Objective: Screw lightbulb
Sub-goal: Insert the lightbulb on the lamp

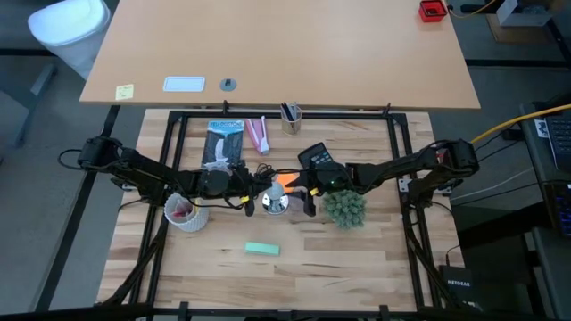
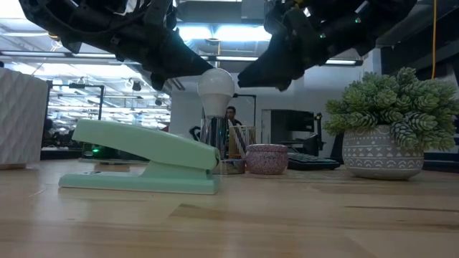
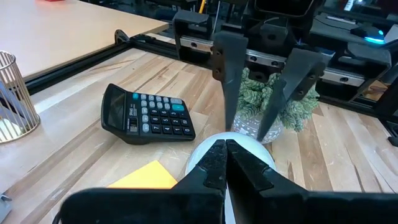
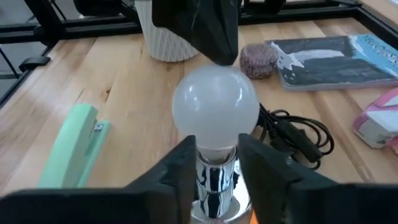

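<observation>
Glass is the likely worry with the lightbulb (image 4: 214, 112): a frosted globe of this kind is probably light, smooth and easily cracked, so it calls for gentle pressure and no sideways levering. It stands upright, base down, in a shiny chrome socket (image 4: 211, 180) near the middle of the wooden surface (image 1: 339, 267), between the two arms. The right gripper (image 4: 214, 163) has its fingers apart and held beside the globe, just short of the bulb. Holding low at the neck or socket looks the safer place, since the round top would slip. The left gripper (image 3: 225, 163) hangs just above the globe with its fingers together, holding nothing. A mint-green stapler (image 2: 143, 161), a calculator (image 3: 146, 115) and a potted plant (image 2: 391, 132) stand nearby.
</observation>
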